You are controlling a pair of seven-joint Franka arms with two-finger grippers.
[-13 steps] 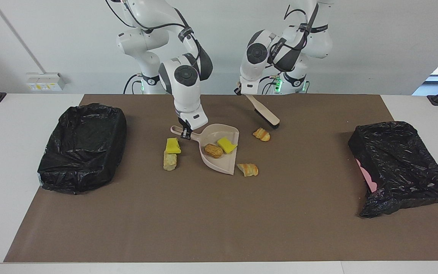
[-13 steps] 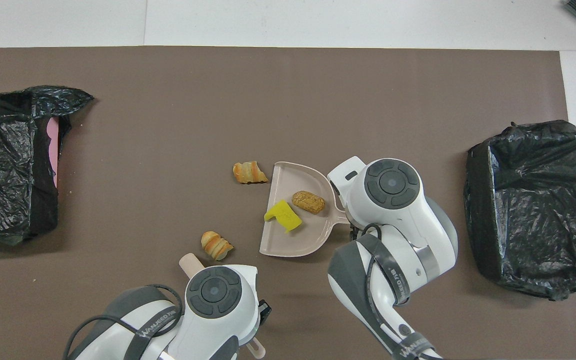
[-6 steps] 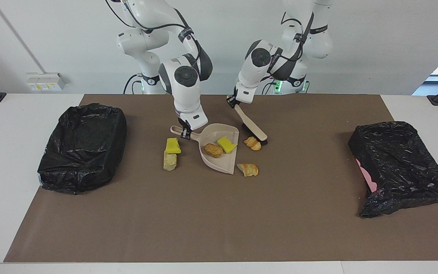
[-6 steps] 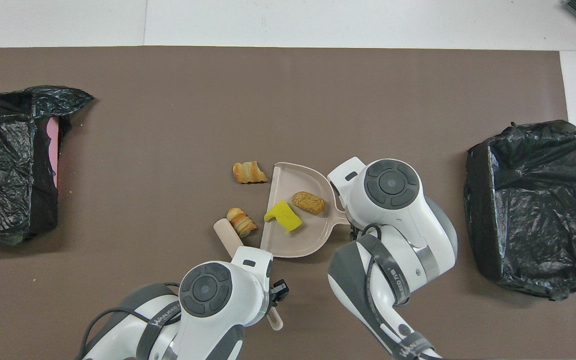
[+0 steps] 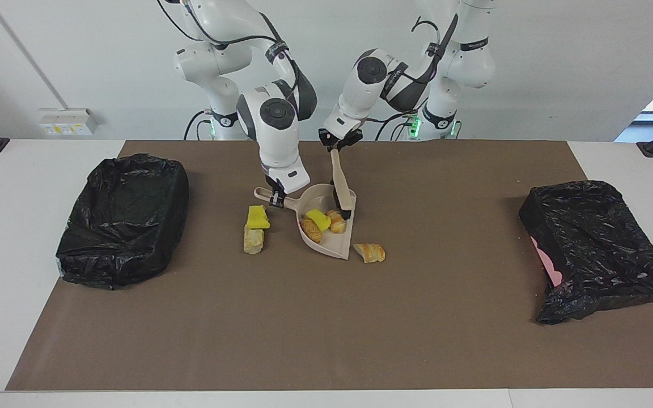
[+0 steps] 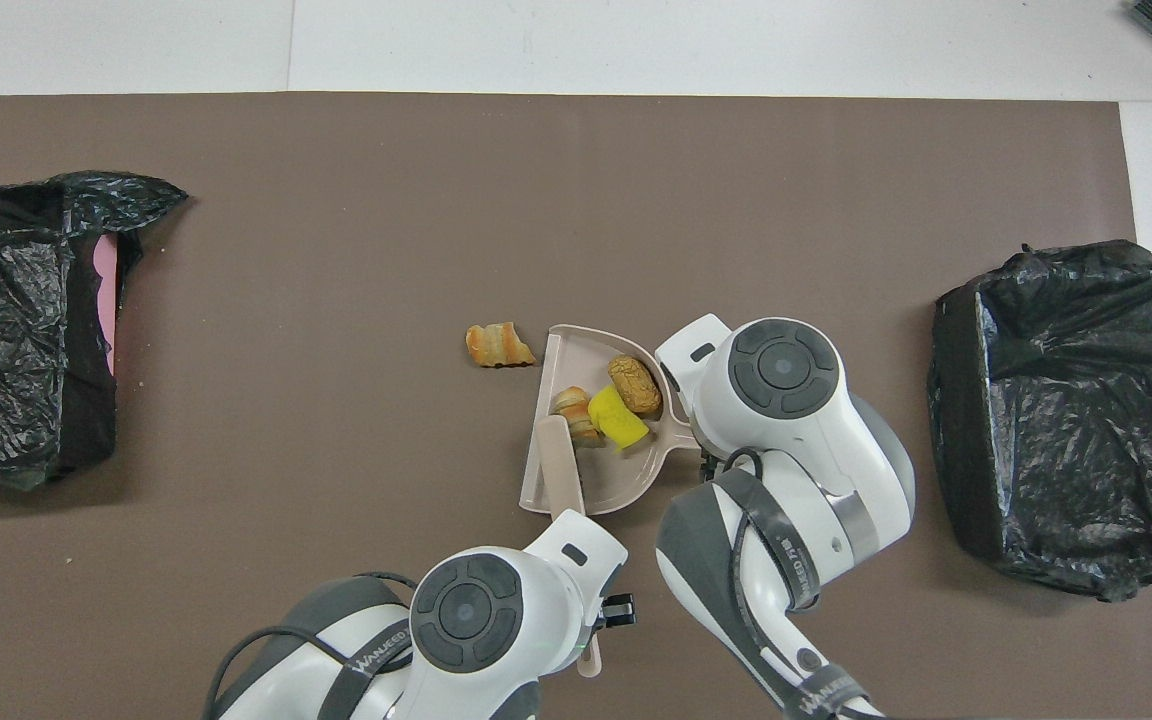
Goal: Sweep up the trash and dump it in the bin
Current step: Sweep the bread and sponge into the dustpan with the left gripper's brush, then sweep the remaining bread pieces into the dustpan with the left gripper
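Right now the left pincer is gripping the handle of the brush, whose bristles are sitting just inside the dustpan, close against a croissant piece. The right pincer is clamping the dustpan's handle and pinning the pan to the counter near the middle of the robots' edge.

Three scraps are lying in the pan: that croissant piece, a yellow sponge chunk and a brown bread roll. They are crowding toward the handle end, so I reckon a harder push could be sending one over the low rim, or the brush could be jamming against the pan wall and shifting it.

Trash is still lying outside. A second croissant piece is resting just beside the pan's open lip, farther from the robots, and another yellow sponge and a pale bread chunk are lying touching each other on the handle side, where the pan itself is standing between them and the brush.

Two black-lined bins are waiting, one bin at the right arm's end of the counter and another bin at the left arm's end. Tipping the loaded pan on the way could be spilling scraps.
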